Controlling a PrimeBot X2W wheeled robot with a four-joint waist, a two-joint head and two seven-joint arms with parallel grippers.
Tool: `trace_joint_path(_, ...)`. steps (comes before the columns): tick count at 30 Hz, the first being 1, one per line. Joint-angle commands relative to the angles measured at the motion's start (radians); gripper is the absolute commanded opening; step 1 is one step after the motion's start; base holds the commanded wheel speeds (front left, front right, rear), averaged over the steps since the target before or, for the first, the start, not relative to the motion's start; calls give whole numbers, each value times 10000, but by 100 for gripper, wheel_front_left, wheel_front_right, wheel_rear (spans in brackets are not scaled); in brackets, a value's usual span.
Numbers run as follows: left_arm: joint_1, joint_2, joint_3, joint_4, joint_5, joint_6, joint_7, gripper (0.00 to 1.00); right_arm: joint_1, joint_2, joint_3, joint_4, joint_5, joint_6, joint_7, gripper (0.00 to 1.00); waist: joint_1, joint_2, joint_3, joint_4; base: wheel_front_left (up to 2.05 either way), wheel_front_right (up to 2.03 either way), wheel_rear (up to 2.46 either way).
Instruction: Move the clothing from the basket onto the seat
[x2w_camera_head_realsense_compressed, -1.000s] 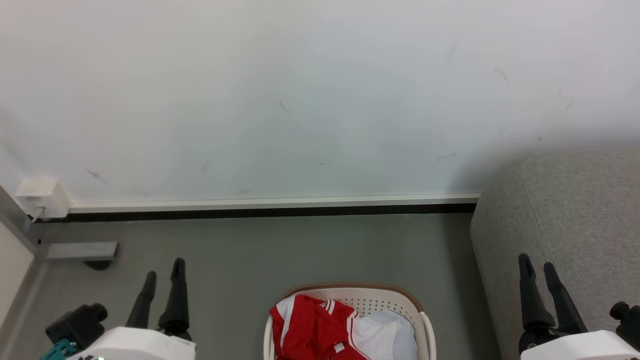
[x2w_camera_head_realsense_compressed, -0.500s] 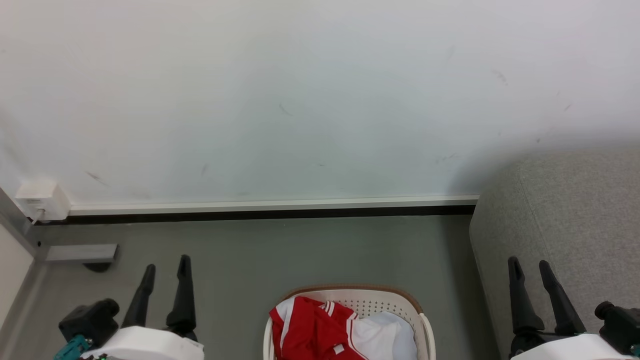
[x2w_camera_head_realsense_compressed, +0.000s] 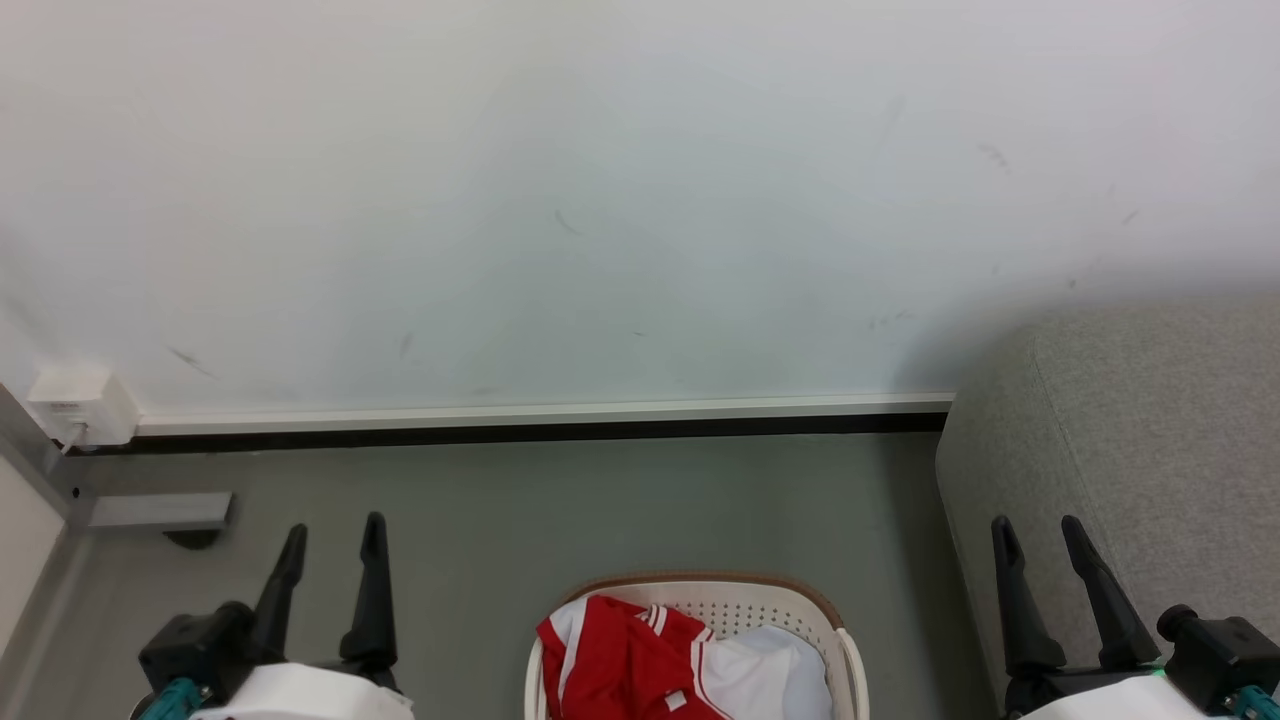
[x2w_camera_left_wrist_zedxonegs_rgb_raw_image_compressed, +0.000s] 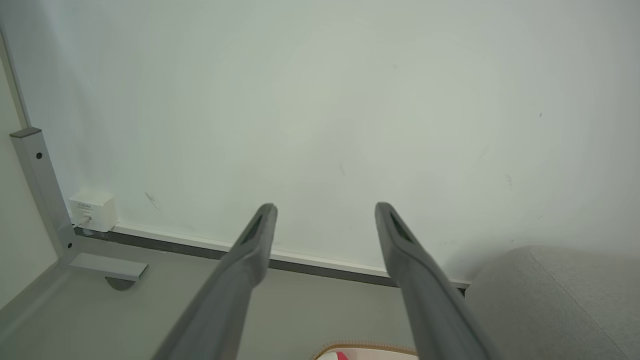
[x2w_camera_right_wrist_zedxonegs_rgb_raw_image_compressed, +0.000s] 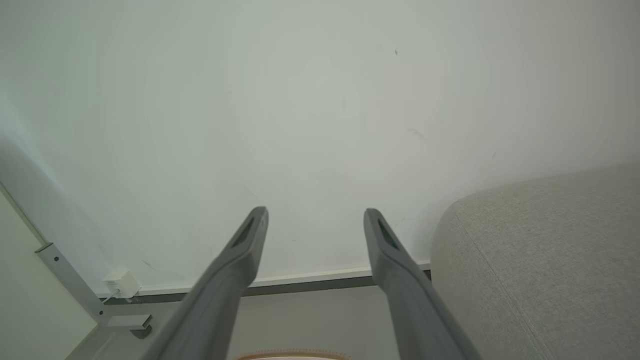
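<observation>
Basket (x2w_camera_head_realsense_compressed: 745, 606), between left gripper (x2w_camera_head_realsense_compressed: 336, 522) and right gripper (x2w_camera_head_realsense_compressed: 1035, 520): white perforated plastic, matt; brown rim, perhaps woven. Clothing (x2w_camera_head_realsense_compressed: 615, 660): soft red cloth. Seat (x2w_camera_head_realsense_compressed: 1150, 440), beside right gripper: matt grey woven fabric.

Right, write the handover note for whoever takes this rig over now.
Left end effector: open, empty, above the floor, left of the laundry basket.
Right end effector: open, empty, in front of the grey sofa.
Red-and-white garments: in the basket beside a plain white piece; the sofa is to the basket's right.
Done: nothing on the sofa yet.
Left: grasp the red garments, lift them out and lay them on the sofa.
</observation>
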Motion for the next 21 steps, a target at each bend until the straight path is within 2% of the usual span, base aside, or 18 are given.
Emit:
trace_joint_path(1,15,112,-22,-138,356,45,-136,100,47,-20,29,-128,-315,-14,-128,100,0,-1,-7,-12,0,0,0)
trace_joint_path(21,102,145,-110,-369,2066,151,-559,100,127,-14,165,-510,-1903,-17,-543,100,0,-1,17,-89,0,0,0)
